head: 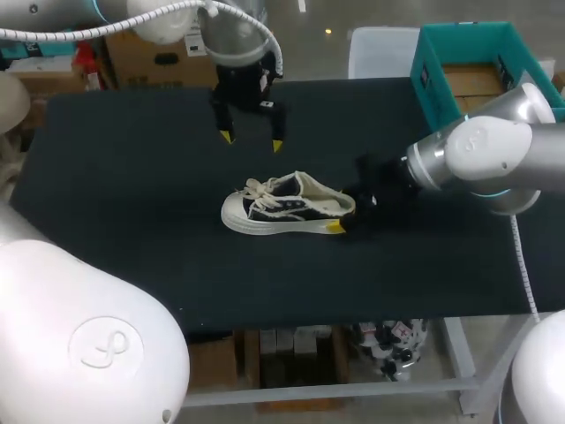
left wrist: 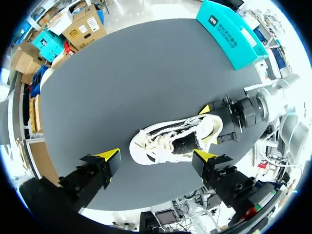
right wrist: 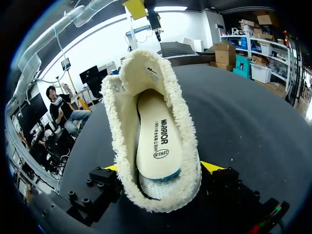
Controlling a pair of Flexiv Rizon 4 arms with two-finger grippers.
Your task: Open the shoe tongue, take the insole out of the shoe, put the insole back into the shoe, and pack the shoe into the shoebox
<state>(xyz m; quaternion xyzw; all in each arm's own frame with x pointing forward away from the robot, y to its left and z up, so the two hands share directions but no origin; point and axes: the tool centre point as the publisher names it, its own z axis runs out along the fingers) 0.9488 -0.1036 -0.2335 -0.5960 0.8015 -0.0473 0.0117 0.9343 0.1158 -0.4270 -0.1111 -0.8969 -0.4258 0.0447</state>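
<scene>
HEEL IN HAND: My right jaws are clamped on the heel of a low white-and-navy canvas sneaker (head: 287,209) with a white rubber sole. It stands upright near the middle of the black cloth-covered surface (head: 124,168), toe toward my left. My left jaws hang apart above the surface just beyond the shoe's far side, touching nothing. A thick cream fleece lining (right wrist: 187,122) rims the opening, and a flat cream insole (right wrist: 157,141) lies seated inside. The white cotton laces (head: 259,187) look loosely tied over the front. The shoe appears light, its upper soft enough to collapse under a squeeze, so the firmer heel and sole wall seem the surest hold. The insole looks thin and floppy, best pinched at its heel edge. A teal open-topped shoebox (head: 430,93) waits at the far right corner, well apart.
</scene>
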